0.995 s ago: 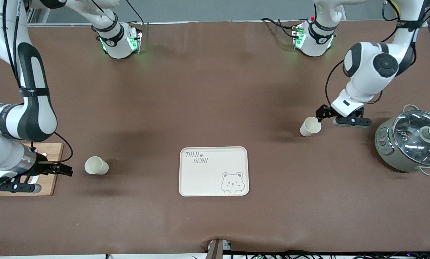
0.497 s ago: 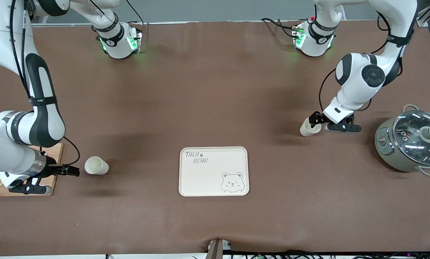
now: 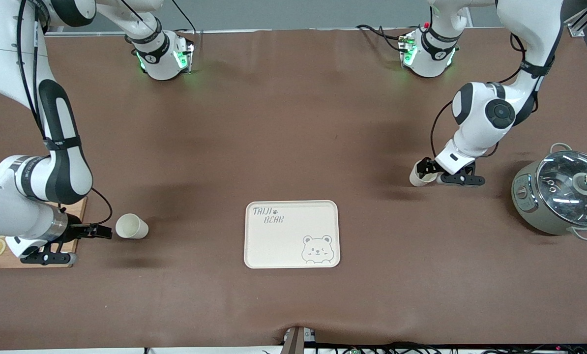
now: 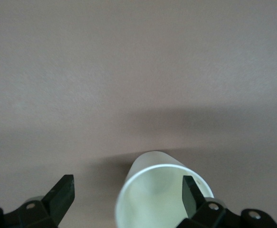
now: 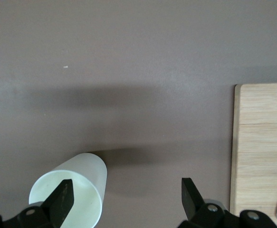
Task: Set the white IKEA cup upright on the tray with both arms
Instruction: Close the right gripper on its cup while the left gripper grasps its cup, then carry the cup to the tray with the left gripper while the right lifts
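Meanwhile, the left gripper (image 3: pixel 424 168), fingers apart, straddles one tipped white cup (image 3: pixel 418 177); the right gripper (image 3: pixel 104 231), likewise spread, sits beside another cup (image 3: pixel 131 226), the tray (image 3: pixel 292 234) between them.

Bare tabletop (image 3: pixel 283 147) lay between both cups and the tray (image 3: pixel 292 234). A pot (image 3: pixel 559 191) crowded the left arm's end; a wooden board (image 3: pixel 28 246) sat under the right claw (image 3: pixel 104 231).
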You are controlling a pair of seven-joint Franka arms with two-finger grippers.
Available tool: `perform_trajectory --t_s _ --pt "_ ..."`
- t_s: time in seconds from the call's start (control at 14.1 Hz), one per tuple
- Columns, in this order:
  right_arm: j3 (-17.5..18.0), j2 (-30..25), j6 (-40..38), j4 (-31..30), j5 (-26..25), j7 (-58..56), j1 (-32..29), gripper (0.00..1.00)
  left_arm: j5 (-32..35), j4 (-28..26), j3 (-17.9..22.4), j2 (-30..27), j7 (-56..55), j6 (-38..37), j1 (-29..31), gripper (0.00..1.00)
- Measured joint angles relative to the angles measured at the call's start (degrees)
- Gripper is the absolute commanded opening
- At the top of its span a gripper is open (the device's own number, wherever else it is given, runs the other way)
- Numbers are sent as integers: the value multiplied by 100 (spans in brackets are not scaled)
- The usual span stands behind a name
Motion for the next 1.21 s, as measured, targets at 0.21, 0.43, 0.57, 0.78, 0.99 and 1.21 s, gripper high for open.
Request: perform_trajectory --t_s 0.21,0.43,0.57,0.78,0.99,1.21 --pt "11 36 0 -119 0 -1 8 100 0 0 0 116 0 2 0 100" --pt "15 41 -4 -182 0 -2 13 100 0 -2 0 142 -60 2 -1 1" --pt "20 42 -6 -236 1 -3 25 100 72 -12 0 158 -275 -26 -37 0" --pt "30 42 -6 -293 1 -3 36 100 405 -14 -3 186 -454 -38 -113 0" --pt "38 43 -6 -318 1 -4 39 100 429 -2 -1 191 -455 -38 -112 0" --pt "49 55 -5 -331 2 -4 45 100 430 51 -1 202 -455 -38 -111 0"
